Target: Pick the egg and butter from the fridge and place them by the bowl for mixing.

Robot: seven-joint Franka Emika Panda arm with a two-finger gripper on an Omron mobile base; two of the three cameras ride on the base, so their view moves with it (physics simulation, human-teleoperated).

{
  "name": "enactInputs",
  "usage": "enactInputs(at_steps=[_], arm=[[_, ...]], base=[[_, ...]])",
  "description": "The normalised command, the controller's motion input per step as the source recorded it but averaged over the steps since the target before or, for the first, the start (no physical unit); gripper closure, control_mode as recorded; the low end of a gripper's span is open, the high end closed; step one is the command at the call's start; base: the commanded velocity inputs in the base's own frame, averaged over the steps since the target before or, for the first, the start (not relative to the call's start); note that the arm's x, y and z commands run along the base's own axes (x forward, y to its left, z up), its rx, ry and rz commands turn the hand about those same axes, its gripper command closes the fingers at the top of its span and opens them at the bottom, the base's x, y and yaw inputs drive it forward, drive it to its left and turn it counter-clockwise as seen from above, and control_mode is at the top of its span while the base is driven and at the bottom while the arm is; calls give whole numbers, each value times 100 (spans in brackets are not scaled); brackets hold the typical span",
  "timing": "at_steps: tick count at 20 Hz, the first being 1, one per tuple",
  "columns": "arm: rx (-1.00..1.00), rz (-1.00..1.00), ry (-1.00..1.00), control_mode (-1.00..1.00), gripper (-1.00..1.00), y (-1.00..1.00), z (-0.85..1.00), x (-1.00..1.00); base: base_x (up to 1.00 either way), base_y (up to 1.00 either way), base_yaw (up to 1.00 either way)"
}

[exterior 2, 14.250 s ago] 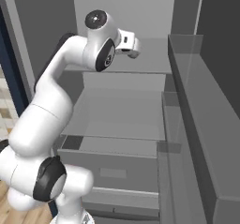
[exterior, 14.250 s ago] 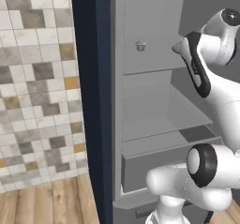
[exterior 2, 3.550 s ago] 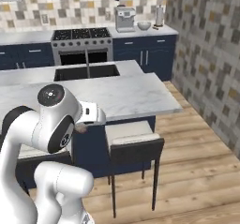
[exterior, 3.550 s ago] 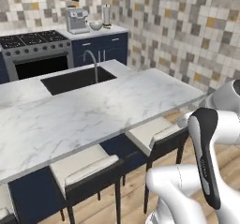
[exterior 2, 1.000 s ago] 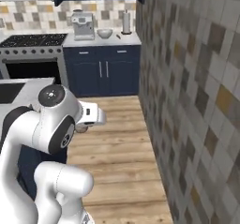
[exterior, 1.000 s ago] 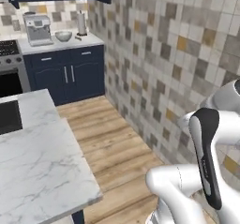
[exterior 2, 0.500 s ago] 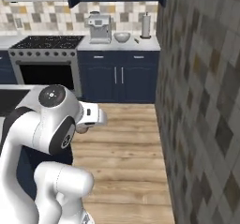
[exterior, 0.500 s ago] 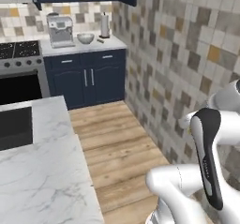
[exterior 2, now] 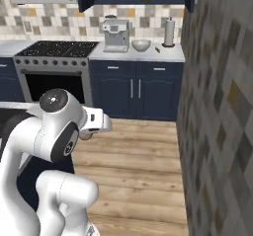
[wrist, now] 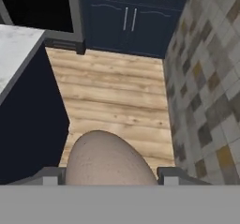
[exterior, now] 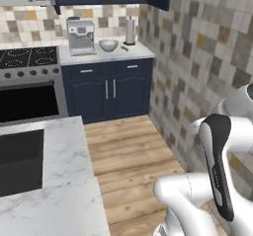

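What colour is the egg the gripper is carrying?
The egg is brownish-tan with fine speckles, best seen in the hand view, held in the gripper.

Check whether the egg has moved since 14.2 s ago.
Yes. The egg, clamped in the gripper, has left the fridge and now rides over the wood floor, facing the navy cabinets whose counter carries the bowl.
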Motion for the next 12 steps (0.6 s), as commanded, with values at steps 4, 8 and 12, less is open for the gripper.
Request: enactInputs(at_steps=[4,8,12], arm=[[0,0,0,100,100,0,0,0],[0,0,0,100,100,0,0,0],[0,0,0,100,100,0,0,0]], base=[[80,-33,2],[80,-30,5],[78,-24,12]])
